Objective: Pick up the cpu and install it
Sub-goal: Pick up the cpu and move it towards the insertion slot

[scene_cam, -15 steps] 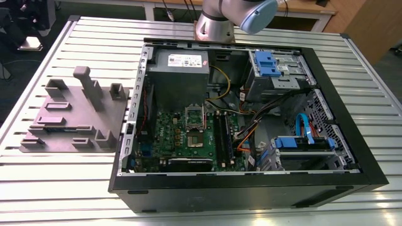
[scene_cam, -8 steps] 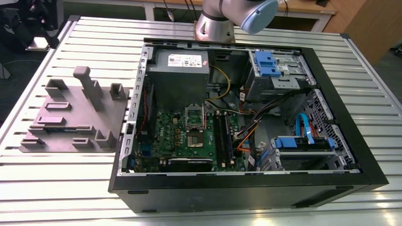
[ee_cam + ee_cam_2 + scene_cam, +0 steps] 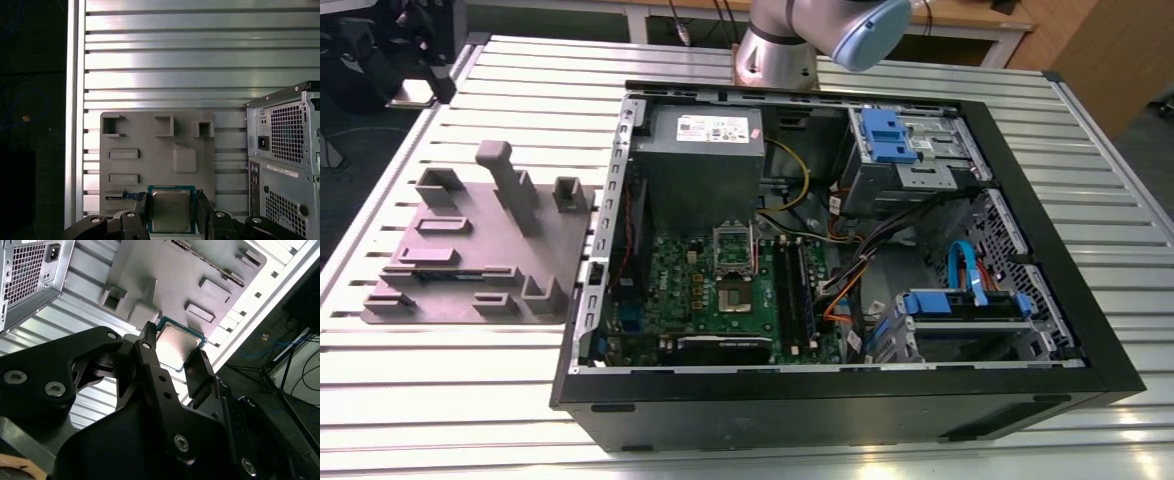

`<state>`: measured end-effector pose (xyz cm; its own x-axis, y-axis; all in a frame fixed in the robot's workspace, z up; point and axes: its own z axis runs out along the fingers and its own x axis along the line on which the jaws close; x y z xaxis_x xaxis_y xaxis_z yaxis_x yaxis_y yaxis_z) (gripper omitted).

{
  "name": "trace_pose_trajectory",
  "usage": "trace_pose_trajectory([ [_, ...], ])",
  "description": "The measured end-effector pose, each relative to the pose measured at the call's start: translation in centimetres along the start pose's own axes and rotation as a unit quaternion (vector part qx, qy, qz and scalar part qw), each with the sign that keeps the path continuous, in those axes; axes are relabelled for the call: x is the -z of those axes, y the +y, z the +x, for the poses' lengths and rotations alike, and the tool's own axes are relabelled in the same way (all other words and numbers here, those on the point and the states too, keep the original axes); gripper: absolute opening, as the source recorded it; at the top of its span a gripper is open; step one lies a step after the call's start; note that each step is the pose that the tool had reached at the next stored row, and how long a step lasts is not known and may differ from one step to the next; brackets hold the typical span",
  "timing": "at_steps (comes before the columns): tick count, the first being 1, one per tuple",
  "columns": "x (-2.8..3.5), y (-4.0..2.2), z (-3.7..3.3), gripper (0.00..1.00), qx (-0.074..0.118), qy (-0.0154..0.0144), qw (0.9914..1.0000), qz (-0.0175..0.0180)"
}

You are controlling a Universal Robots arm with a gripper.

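The cpu (image 3: pixel 171 210) is a small square chip with a shiny grey metal top and a thin blue-green rim. My gripper (image 3: pixel 172 202) is shut on it, one black finger (image 3: pixel 141 206) on each of two opposite edges. In the second wrist view the cpu (image 3: pixel 177 345) hangs between the same fingers (image 3: pixel 200 372), well above the grey fixture plate (image 3: pixel 165 275). In the exterior view the arm (image 3: pixel 814 40) rises past the picture's upper edge, behind the open computer case (image 3: pixel 1014 180). The empty processor socket (image 3: pixel 734 265) sits on the green motherboard (image 3: pixel 667 290) inside the case.
The grey fixture plate (image 3: pixel 474 250) with raised blocks and posts lies on the slatted metal table (image 3: pixel 454 380) at the exterior view's left of the case. Inside the case are a power supply (image 3: pixel 700 130), blue drive cages (image 3: pixel 901 135) and loose cables (image 3: pixel 854 270).
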<state>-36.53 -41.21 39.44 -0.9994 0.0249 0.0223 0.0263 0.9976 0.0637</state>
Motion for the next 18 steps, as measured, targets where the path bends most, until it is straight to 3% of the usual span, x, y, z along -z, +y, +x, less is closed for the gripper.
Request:
trace_pose_trajectory([
  [9,0.02,0.02,-0.65,0.47,0.000,0.0000,1.00000,0.0001],
  [11,0.03,0.04,-1.32,0.47,0.000,0.0000,1.00000,0.0000],
  [18,0.03,0.05,-1.44,0.47,0.000,0.0000,1.00000,0.0000],
])
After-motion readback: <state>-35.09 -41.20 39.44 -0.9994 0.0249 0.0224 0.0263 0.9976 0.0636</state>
